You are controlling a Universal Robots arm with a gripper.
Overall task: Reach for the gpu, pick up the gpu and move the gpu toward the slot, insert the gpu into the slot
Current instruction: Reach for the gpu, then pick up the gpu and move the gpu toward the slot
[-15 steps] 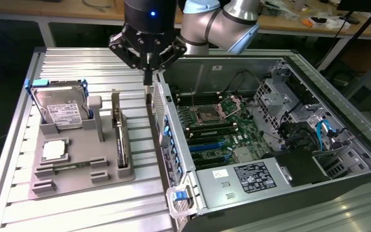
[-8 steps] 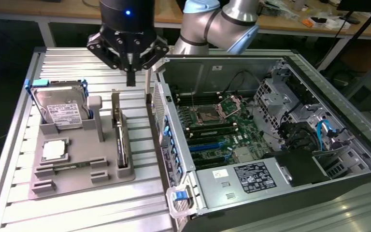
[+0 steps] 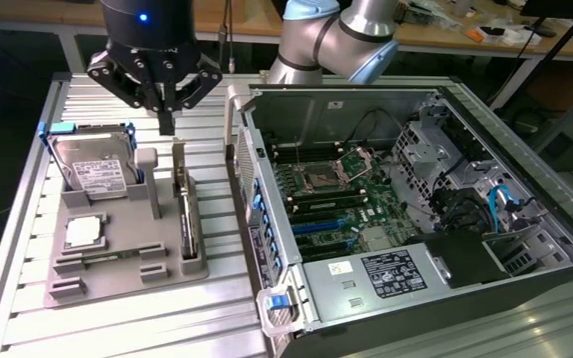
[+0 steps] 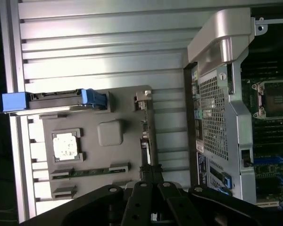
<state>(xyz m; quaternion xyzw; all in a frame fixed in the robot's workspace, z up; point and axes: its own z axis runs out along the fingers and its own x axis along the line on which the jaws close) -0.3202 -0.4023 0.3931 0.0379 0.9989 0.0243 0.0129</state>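
the table [image 3: 117, 321] is ribbed bare aluminium, smooth and shining, and the holder [image 3: 117, 280] on it is matt grey plastic. the hard drive [image 3: 92, 168] shows silvery metal with a white paper label; the gpu [image 3: 189, 224] is a dull dark card. the case [image 3: 336, 112] is bare grey sheet metal, the motherboard [image 3: 366, 201] green, the slot [image 3: 316, 222] blue plastic, the gripper [image 3: 167, 123] black with a slight sheen.

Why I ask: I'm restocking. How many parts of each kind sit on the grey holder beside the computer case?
Hard drive: 1
Processor chip: 1
gpu: 1
Memory stick, seen edge-on: 1
Total: 4
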